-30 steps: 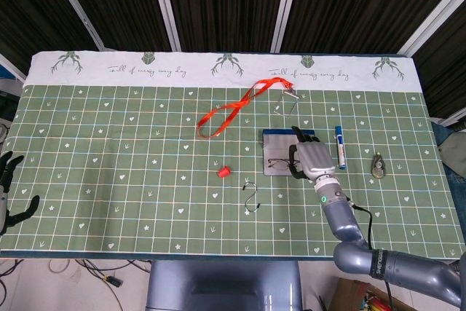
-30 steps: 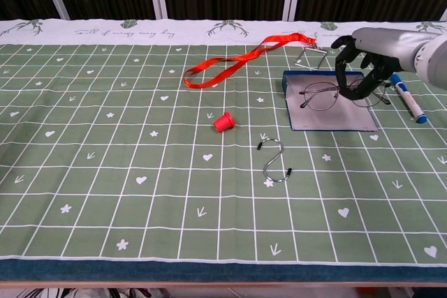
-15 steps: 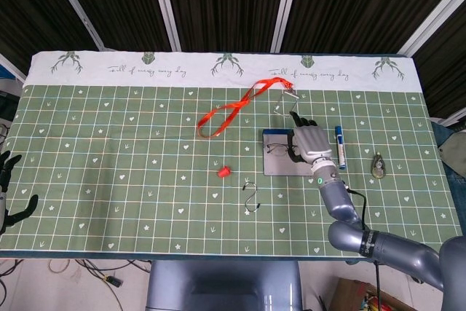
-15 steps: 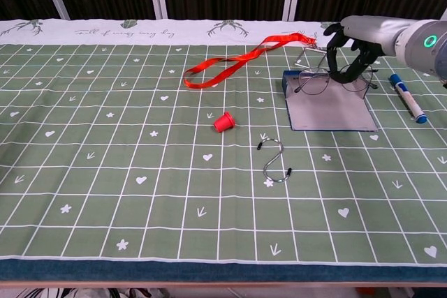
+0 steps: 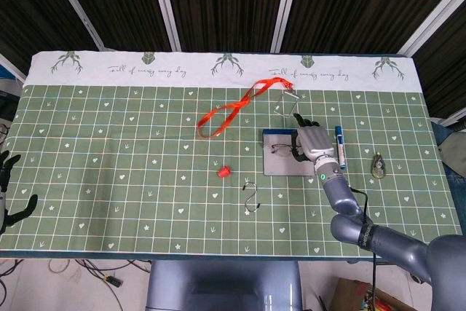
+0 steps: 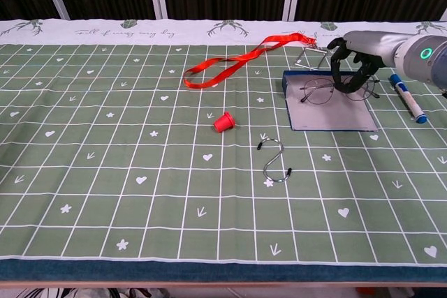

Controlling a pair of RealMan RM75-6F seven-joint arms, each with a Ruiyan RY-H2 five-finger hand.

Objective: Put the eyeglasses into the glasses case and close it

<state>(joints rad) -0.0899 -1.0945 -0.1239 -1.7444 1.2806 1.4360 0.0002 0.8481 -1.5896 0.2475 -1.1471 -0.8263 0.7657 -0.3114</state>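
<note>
Wire-rimmed round eyeglasses (image 6: 319,93) in right hand (image 6: 351,68) fingers (image 6: 339,79) over flat grey glasses case (image 6: 328,114)

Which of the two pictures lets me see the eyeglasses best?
The chest view: the eyeglasses show both round lenses over the glasses case, held by the right hand. In the head view that hand covers about half of them; only one lens shows.

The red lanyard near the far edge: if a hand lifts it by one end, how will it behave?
The lanyard lies in a loose loop with bends, so it is probably floppy and would hang and trail. It looks like a thin strap, likely very light. The metal clip at its end may swing or catch on the case close by.
</note>
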